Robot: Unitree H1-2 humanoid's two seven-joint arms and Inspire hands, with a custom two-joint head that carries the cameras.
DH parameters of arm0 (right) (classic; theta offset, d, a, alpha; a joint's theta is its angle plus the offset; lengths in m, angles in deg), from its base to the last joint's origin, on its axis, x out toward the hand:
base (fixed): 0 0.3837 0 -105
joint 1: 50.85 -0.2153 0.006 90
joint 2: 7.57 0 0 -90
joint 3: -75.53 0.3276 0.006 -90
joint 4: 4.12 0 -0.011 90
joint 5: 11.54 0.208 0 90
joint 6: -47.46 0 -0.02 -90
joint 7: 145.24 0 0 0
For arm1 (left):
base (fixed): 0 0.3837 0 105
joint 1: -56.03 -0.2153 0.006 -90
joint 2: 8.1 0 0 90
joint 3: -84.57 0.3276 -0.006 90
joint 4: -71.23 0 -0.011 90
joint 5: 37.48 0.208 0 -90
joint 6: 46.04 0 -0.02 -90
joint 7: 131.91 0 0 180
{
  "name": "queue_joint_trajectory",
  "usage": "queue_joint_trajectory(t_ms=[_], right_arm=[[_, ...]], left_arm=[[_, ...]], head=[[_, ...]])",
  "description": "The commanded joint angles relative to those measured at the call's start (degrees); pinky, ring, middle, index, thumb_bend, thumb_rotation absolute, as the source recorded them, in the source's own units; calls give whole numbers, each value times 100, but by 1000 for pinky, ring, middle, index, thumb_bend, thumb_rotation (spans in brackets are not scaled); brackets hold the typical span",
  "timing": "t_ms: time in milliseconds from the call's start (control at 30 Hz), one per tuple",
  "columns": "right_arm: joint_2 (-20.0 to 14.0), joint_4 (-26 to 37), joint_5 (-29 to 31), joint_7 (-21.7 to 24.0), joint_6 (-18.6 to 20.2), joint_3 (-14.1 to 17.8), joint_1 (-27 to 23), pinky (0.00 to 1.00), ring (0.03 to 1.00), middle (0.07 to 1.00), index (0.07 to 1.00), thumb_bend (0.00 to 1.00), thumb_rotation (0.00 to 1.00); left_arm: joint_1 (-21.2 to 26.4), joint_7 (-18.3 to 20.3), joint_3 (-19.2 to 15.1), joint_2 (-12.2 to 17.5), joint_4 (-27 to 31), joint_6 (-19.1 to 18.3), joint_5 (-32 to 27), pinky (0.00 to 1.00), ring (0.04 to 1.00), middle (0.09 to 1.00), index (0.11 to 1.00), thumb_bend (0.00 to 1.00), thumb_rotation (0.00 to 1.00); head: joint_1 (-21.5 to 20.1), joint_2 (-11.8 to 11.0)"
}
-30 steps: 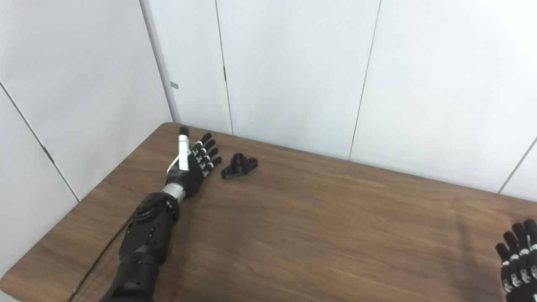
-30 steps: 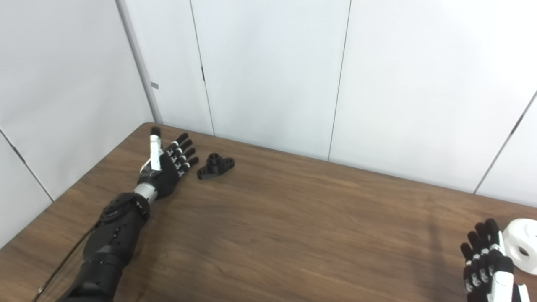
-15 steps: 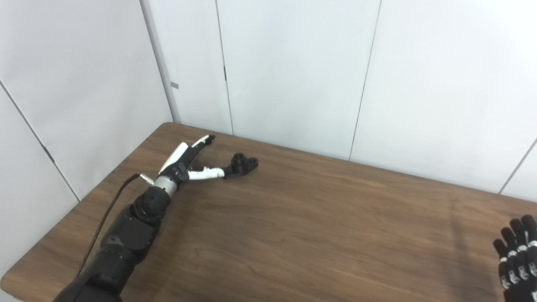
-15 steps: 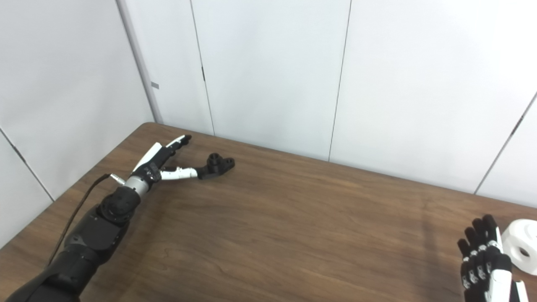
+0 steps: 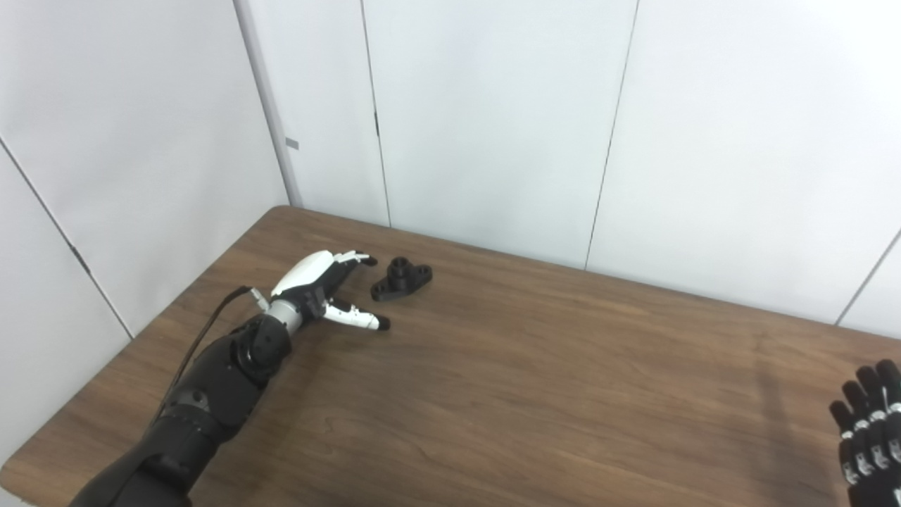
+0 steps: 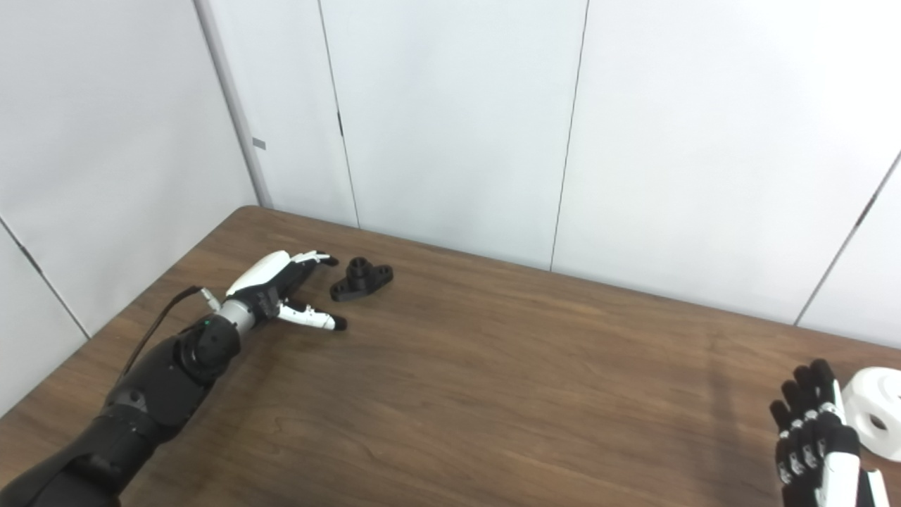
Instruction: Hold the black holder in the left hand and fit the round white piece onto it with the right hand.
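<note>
Reach step: the left hand point(image 5: 313, 282), fingers spread and empty, sits just short of the black holder point(image 5: 402, 278) and must close around it, while the right hand point(image 6: 816, 443) waits with fingers apart beside the round white piece point(image 6: 875, 412)

Left hand point(image 5: 317, 285): glossy white back shell, white thumb with black tip, silver wrist ring. Forearm point(image 5: 218, 380): black segmented housings with round joint covers; a thin black cable point(image 5: 204, 331) runs along its 9 o'clock side. Right hand point(image 6: 816, 451): black fingers banded white, white back plate.
</note>
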Motion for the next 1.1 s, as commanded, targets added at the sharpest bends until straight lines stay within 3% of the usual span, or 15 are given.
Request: queue_joint_trajectory(t_ms=[0,533,867,1067], right_arm=[[-12,253,8,-7,-6,17,-125,1000,1000,1000,1000,525,1000],[-80,306,101,60,29,81,-69,1000,1000,1000,1000,574,1000],[-73,419,106,53,80,66,-47,1000,1000,1000,1000,550,1000],[-52,420,98,53,73,41,-68,1000,1000,1000,1000,570,1000]], left_arm=[[290,-184,35,250,-18,27,156,1000,1000,977,883,1000,409],[567,-283,301,183,-405,-106,487,1000,1000,974,857,1000,428],[779,-328,557,130,-688,-154,579,1000,1000,974,814,1000,462],[903,-421,697,49,-864,-44,551,1000,1000,968,800,1000,461]], head=[[-7,16],[-8,54],[-59,86],[-106,91]])
